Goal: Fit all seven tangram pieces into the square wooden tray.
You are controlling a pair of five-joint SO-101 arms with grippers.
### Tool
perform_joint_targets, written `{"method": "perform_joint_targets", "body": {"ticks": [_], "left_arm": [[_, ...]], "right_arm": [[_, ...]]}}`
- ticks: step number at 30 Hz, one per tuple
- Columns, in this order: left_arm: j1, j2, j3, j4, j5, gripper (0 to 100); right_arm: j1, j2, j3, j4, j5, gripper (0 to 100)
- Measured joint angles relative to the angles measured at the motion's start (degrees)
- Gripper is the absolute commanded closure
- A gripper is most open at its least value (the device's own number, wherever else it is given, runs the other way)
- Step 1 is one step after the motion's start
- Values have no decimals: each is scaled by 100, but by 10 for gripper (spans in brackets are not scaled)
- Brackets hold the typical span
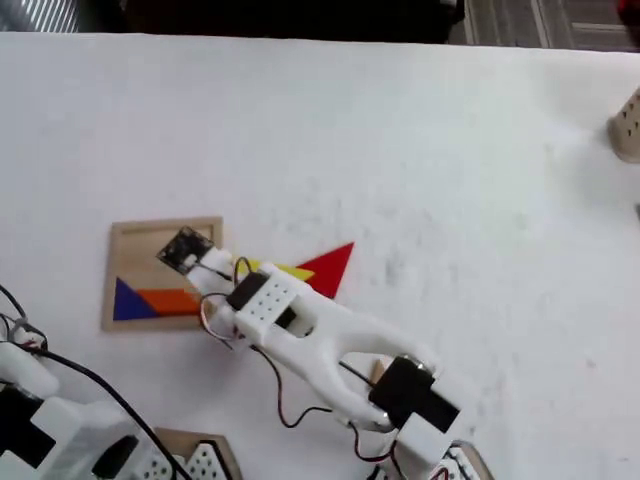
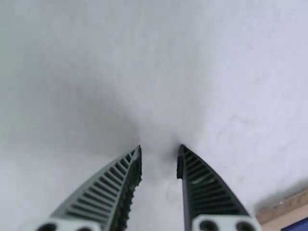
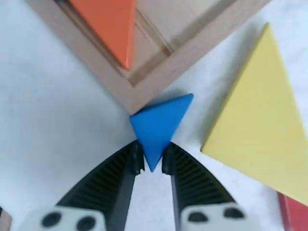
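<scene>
Right gripper [image 3: 153, 163]: fingers narrow, pinching the tip of the small blue triangle [image 3: 159, 125]. That piece lies on the white table [image 3: 57, 120], outside the tray [image 3: 144, 86], touching its outer corner. Yellow triangle [image 3: 255, 139] just beside it, red triangle [image 1: 328, 268] past that, both on the table. Orange parallelogram [image 3: 110, 24] and dark blue triangle [image 1: 130, 300] sit inside the tray. Left gripper [image 2: 159, 154]: slightly parted, holding nothing, over bare table.
</scene>
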Motion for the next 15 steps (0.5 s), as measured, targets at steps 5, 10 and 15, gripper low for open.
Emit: {"method": "perform_joint_targets", "body": {"ticks": [5, 10, 15], "left_arm": [[0, 0, 0, 0, 0, 869], [0, 0, 0, 0, 0, 869], [0, 0, 0, 0, 0, 869]], "right_arm": [[62, -246, 18, 229, 53, 981], [431, -668, 79, 299, 79, 981], [563, -818, 79, 299, 79, 981]]}}
